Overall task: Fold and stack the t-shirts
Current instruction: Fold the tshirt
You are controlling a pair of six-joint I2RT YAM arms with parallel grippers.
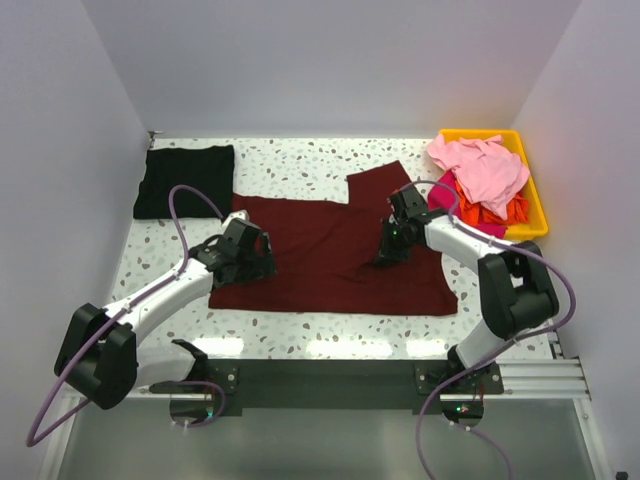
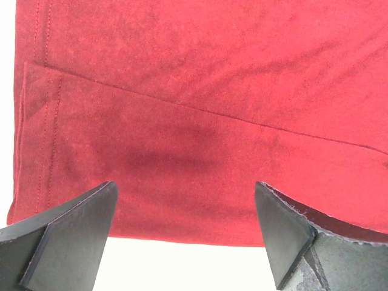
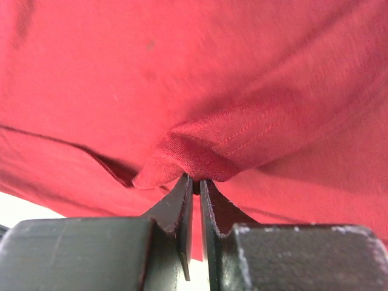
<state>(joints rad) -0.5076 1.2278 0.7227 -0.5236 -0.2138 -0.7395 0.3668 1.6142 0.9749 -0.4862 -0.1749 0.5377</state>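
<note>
Left arm [image 1: 150,297], right arm [image 1: 455,240]: white links, black joints, on black base plate [image 1: 320,378]. Purple cables [image 1: 173,205] loop out from base plate. Fingers [image 2: 291,242] matte black, scuffed.

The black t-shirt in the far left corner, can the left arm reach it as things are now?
Probably yes. The left gripper is open and empty over the maroon t-shirt, and the black t-shirt lies just beyond on that side, with only flat cloth and table between.
</note>
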